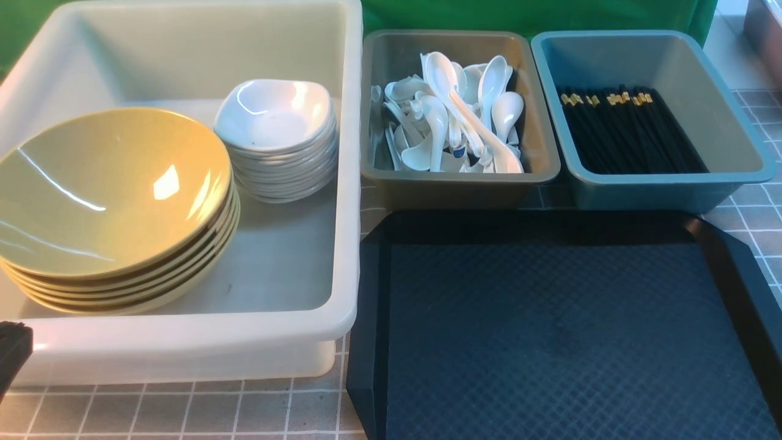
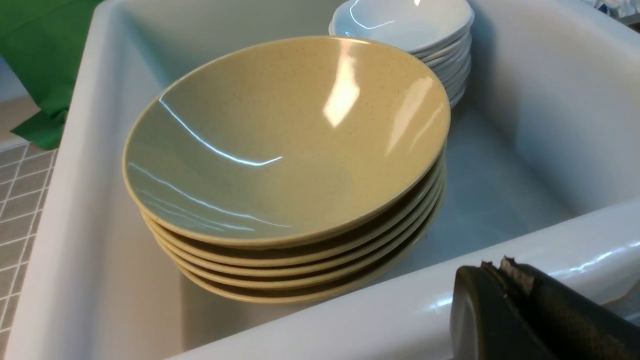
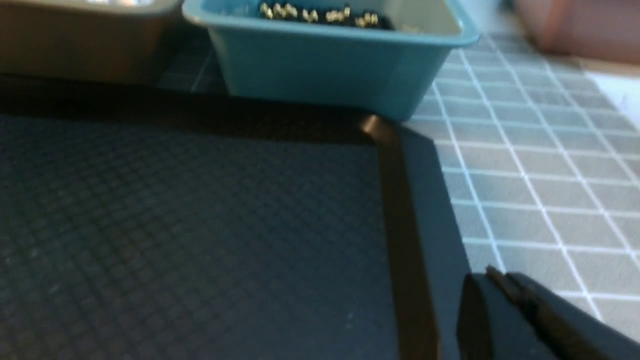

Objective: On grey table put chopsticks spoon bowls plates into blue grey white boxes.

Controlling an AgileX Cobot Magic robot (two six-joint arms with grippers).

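A stack of olive-yellow bowls point(image 1: 110, 189) and a stack of small white plates point(image 1: 275, 116) sit in the big white box point(image 1: 348, 183). White spoons point(image 1: 452, 116) fill the grey box point(image 1: 458, 177). Black chopsticks point(image 1: 629, 128) lie in the blue box point(image 1: 672, 189). My left gripper point(image 2: 497, 265) is shut and empty, just outside the white box's near rim point(image 2: 400, 310), close to the bowls point(image 2: 285, 140). It shows in the front view point(image 1: 12, 348) at the lower left edge. My right gripper point(image 3: 495, 275) is shut and empty over the black tray's right rim.
An empty black diamond-textured tray point(image 1: 550, 330) lies before the two small boxes on the grey tiled table point(image 1: 183, 409). Green cloth point(image 1: 537, 15) hangs behind the boxes. The blue box point(image 3: 330, 65) stands just beyond the tray's far corner point(image 3: 400, 200).
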